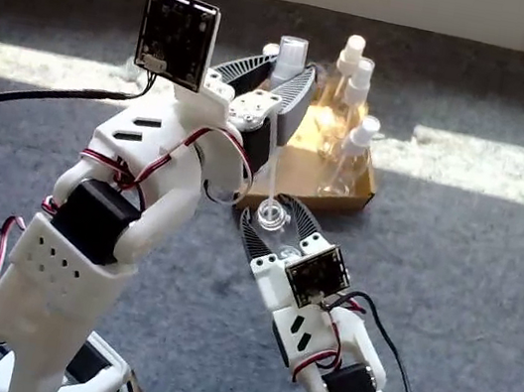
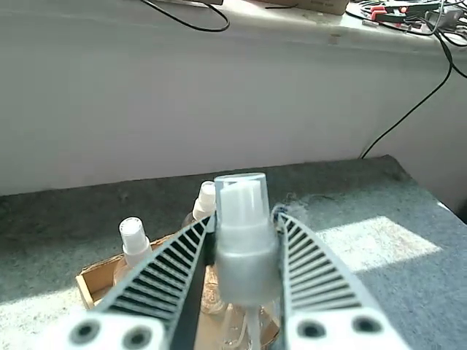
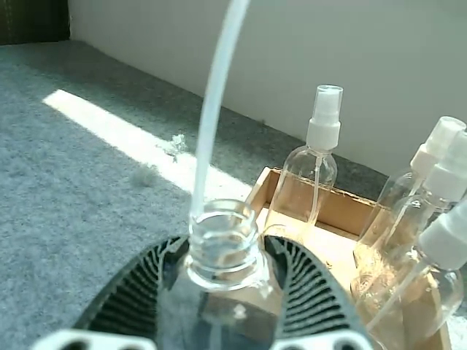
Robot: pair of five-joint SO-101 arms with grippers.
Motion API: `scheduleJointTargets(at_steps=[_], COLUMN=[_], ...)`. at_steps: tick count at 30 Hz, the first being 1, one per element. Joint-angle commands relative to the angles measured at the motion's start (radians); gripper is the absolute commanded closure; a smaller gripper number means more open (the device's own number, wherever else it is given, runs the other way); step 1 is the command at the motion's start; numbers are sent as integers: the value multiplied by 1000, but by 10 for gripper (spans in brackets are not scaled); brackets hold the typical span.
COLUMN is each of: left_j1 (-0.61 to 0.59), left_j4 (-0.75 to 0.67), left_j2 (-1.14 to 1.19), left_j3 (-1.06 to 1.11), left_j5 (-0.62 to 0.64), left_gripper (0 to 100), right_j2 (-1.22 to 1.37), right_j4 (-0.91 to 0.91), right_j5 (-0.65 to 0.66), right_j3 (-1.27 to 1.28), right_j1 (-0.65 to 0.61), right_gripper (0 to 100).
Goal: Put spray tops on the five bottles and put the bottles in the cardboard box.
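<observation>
With left gripper (image 2: 244,219) clamped on spray top (image 2: 243,251) above cardboard box (image 1: 357,200) near edge, and right gripper (image 1: 272,215) clamped on uncapped bottle (image 3: 222,237) just before the box, expect dip tube (image 3: 211,124) buckling or top seating crooked if lowered off-axis.

Grey carpet (image 1: 467,291), cardboard box (image 1: 342,200) on it
</observation>
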Motion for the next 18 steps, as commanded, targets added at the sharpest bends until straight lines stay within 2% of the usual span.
scheduleJointTargets(at_steps=[1, 11, 18], left_j1=[-16, -13, -12], left_j4=[-69, -103, -104], left_j2=[-12, 125, 54], left_j3=[-30, 24, 145], left_j5=[-41, -52, -52], left_gripper=[996, 996, 996], right_j2=[-13, -15, -15], right_j4=[1, 33, 33], right_j5=[11, 11, 5], right_j3=[15, 13, 13], right_j1=[8, 8, 12], right_gripper=[994, 994, 994])
